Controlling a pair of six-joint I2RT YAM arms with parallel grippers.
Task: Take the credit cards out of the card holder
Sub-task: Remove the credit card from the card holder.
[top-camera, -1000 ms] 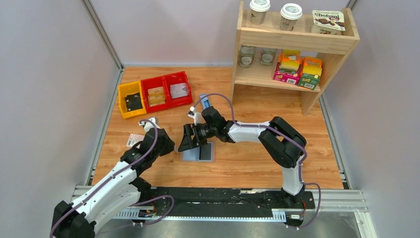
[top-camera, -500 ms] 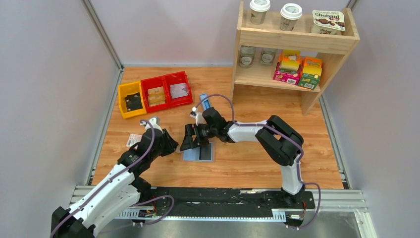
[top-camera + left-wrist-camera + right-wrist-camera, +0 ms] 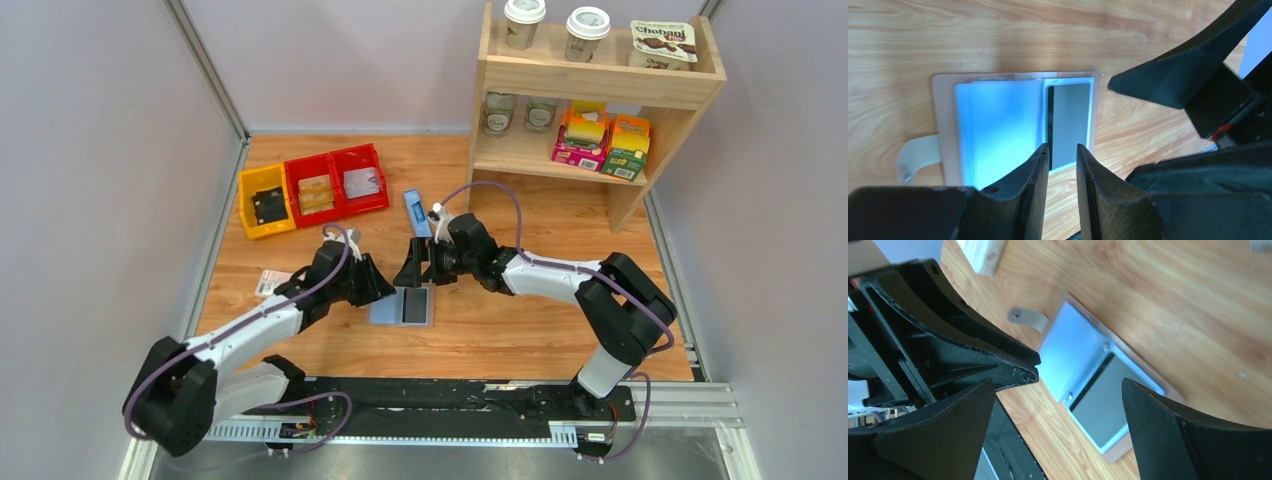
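Lying open flat — holder (image 3: 402,305), table (image 3: 520,320) showing round every edge, card (image 3: 1069,122) in one half. Left gripper (image 3: 1061,147) narrowly parted over card, empty; right gripper (image 3: 1054,384) spread wide — empty.

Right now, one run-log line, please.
card holder: open, flat | credit card: in holder | left gripper: slightly open, empty | right gripper: open, empty

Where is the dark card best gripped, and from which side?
Probably its short end nearest the left gripper: the credit card lies flat in the open card holder, and that end reaches the holder's rim. Come in low from that side.
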